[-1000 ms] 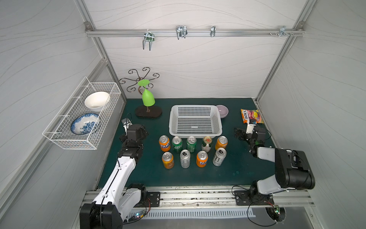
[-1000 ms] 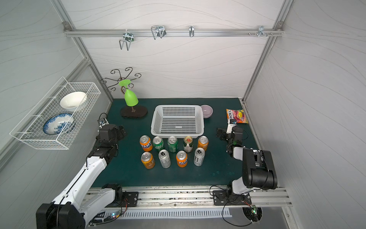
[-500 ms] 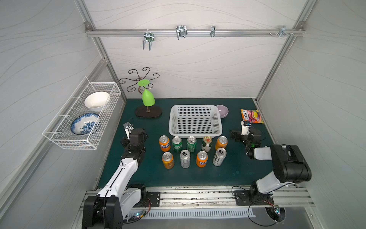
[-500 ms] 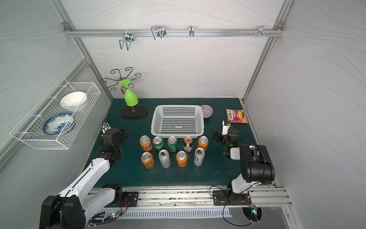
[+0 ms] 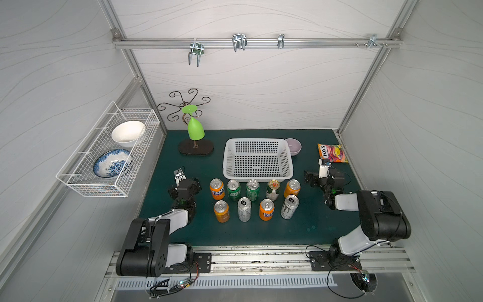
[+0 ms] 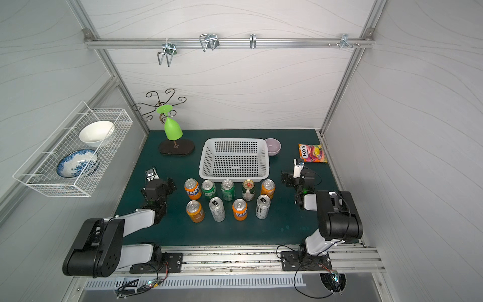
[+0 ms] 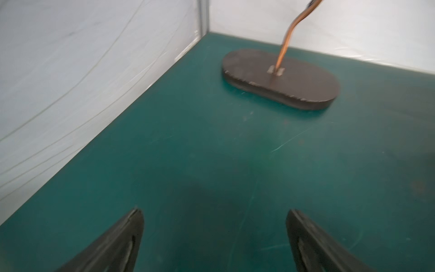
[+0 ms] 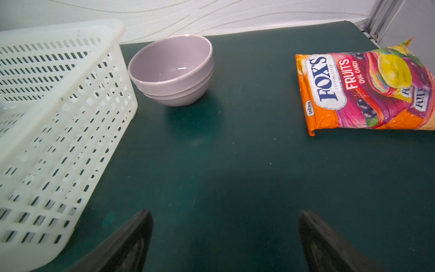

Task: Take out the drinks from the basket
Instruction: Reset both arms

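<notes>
The left tool (image 7: pixel 214 213) is seen with its jaws spread wide and nothing between them, held low over bare table just beside the left end of the can rows; the right tool (image 8: pixel 225 214) is likewise spread wide and empty, held low near the basket's front right corner. The green table (image 5: pixel 261 232) is shown in both top views, and a white wire rack (image 5: pixel 104 167) holding two bowls is fixed to the left wall. The white basket (image 5: pixel 225 159) is placed at the middle back of the table, and no can is seen inside it. A dark stand (image 5: pixel 196 149) carrying an inverted green glass is set to the basket's left. The drinks (image 5: pixel 252 189) are stood upright on the table in two rows just in front of the basket: five in the back row, nearly touching its front rim, and four in the front row. A candy bag (image 8: pixel 367 91) is laid flat at the back right, and a lilac bowl (image 8: pixel 171 70) is placed just beside the basket's back right corner.
</notes>
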Controlling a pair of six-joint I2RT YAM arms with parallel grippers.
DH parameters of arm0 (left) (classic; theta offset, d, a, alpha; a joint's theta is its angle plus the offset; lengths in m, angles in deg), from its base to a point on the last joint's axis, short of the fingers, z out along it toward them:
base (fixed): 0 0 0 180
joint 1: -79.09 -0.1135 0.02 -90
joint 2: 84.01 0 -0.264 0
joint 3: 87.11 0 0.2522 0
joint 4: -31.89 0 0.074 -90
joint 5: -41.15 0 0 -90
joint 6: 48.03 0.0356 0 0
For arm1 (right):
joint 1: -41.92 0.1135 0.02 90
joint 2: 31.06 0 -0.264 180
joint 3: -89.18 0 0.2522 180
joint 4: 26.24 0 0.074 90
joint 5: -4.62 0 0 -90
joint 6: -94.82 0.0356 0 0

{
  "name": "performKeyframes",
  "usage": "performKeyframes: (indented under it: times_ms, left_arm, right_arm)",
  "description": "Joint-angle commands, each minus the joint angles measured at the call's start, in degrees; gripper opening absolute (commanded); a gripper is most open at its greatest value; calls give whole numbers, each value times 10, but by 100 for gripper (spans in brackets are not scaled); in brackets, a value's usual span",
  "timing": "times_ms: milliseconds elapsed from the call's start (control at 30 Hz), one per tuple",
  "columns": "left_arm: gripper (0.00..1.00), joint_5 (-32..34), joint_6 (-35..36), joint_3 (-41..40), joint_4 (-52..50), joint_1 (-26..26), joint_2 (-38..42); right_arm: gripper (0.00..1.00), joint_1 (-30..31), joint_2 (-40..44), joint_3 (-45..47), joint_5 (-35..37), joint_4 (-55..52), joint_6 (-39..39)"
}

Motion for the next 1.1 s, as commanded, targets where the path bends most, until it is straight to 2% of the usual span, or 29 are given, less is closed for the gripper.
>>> performKeyframes:
  times_ms: [0,133,167,233,267,500,1067]
  left_arm:
    - [99,-36,27,3,149,-2,-44]
    - [99,-53,41,-3,250,-3,-124]
    - [99,-51,41,5,234,-3,-127]
    - [99,-50,27,46,116,-5,-105]
    - [99,-48,31,68,101,-8,-120]
    - [99,-48,29,69,93,-7,-116]
    - [99,-47,31,68,95,-6,-116]
  right_arm:
    - [99,4,-2,-9,5,5,-5]
    - [99,5,-2,-9,6,5,-5]
    - [99,5,-3,-9,6,5,-5]
    - [99,5,-2,-9,6,5,-6]
    - [99,6,-1,-9,7,5,-6]
    - [99,26,0,-15,38,-8,-20]
    - [99,25,-2,-17,38,-10,-20]
